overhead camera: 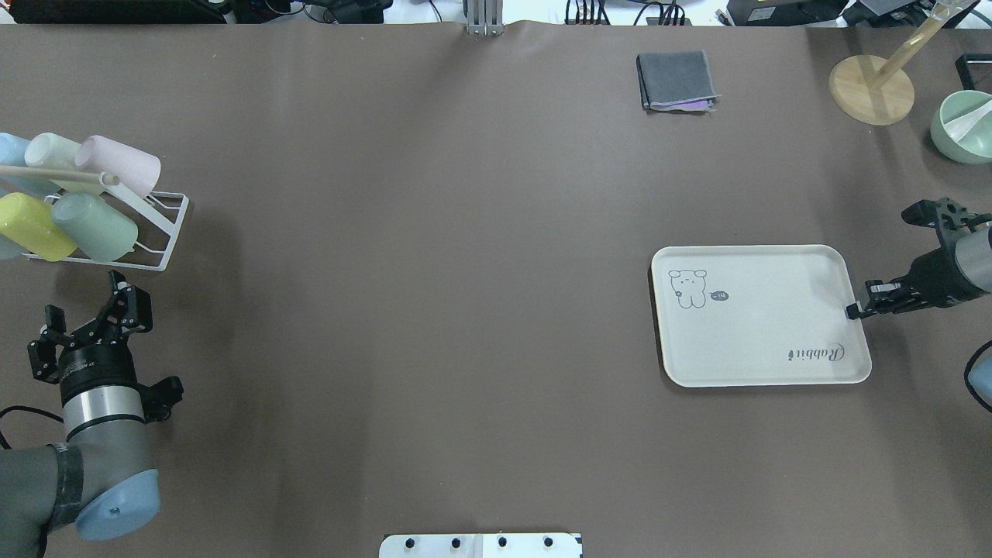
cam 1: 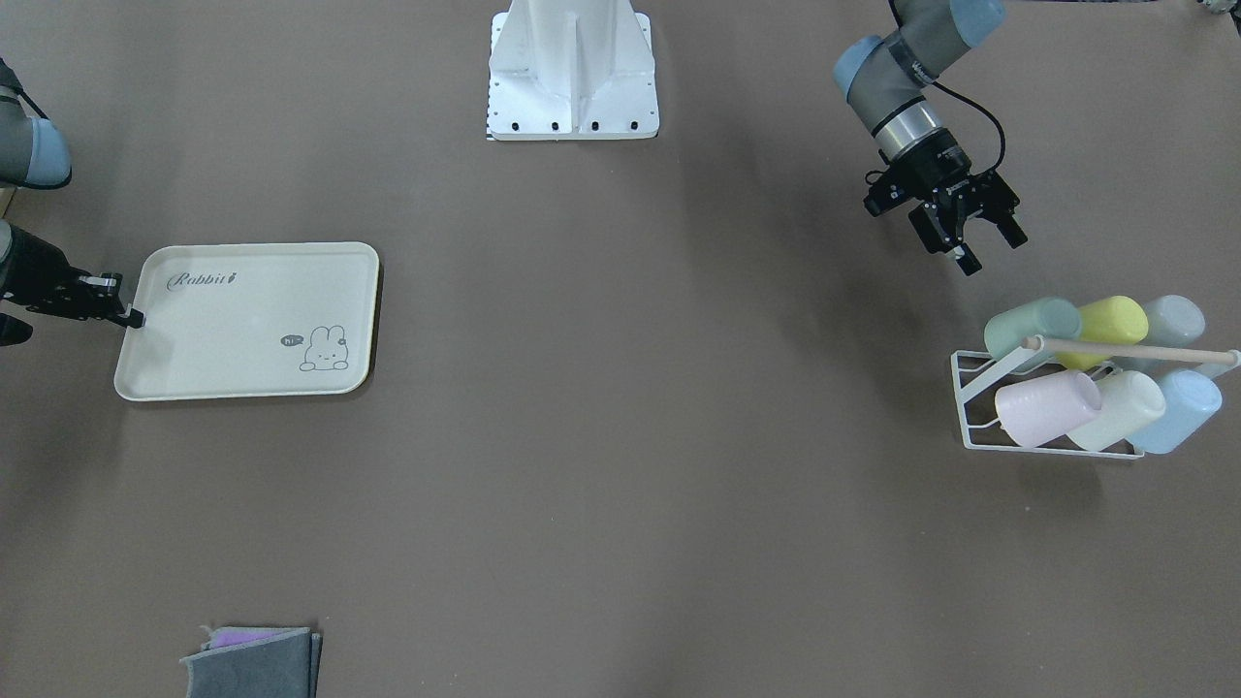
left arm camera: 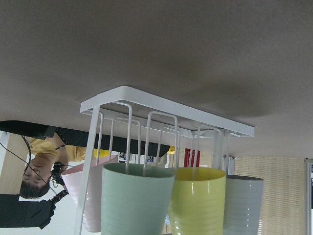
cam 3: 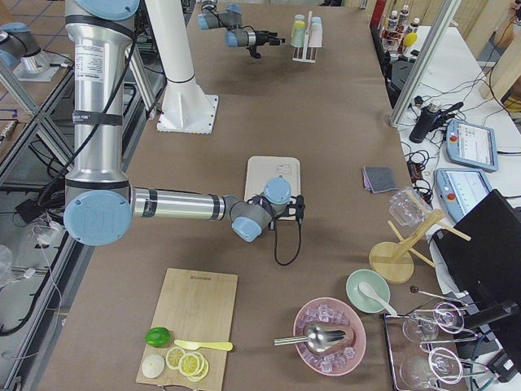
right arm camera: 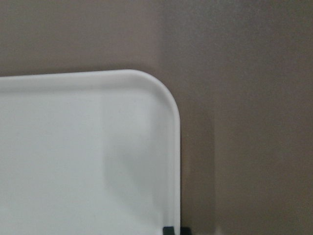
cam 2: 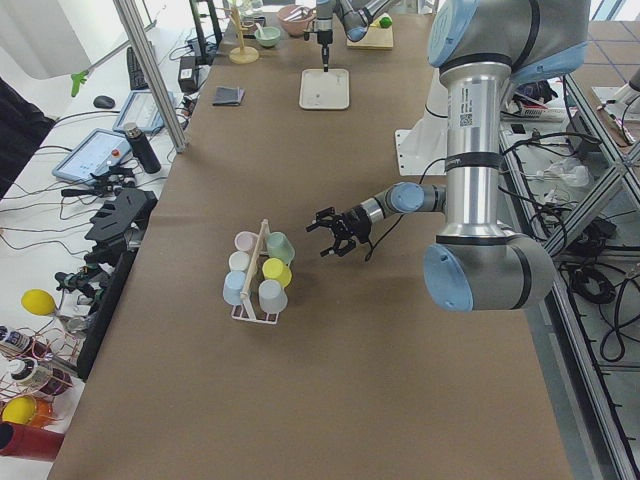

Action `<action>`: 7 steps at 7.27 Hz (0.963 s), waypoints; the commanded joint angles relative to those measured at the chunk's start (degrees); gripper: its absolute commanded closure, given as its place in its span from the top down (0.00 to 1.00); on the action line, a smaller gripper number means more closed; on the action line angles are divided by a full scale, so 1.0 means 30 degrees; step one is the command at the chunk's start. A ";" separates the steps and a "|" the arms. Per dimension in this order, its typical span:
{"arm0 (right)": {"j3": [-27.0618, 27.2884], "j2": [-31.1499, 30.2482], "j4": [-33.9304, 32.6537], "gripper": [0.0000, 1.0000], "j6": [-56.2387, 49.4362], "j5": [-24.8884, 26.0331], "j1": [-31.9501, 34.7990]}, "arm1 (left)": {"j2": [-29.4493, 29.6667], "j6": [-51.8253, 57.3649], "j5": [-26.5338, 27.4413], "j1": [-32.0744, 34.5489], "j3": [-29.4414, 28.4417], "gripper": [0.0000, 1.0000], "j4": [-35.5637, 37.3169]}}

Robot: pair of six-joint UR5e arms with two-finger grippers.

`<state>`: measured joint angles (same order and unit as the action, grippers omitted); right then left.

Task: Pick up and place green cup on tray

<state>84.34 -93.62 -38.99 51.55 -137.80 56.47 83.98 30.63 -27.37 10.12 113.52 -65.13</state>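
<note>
Left gripper [overhead camera: 87, 310] here: jaws spread wide and holding nothing, hanging just below the white wire rack [overhead camera: 169, 225] at the left edge of the overhead view. The green cup [overhead camera: 94, 226] is lying on that rack, in the lower row in that view, right up against a yellow cup [overhead camera: 31, 226] and clear of my fingers. Way over at the right edge, my right gripper [overhead camera: 852, 311] has its jaws pinched narrow on the rim of the tray [overhead camera: 759, 341].
</note>
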 commanded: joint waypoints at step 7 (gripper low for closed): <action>0.2997 0.7638 -1.0460 0.00 0.2028 0.0631 -0.2146 | 0.0364 -0.0016 0.1765 0.0465 -0.1393 0.98 -0.0233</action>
<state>92.08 -75.93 -64.71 55.28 -138.74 52.75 84.60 30.57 -23.64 11.47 110.17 -65.63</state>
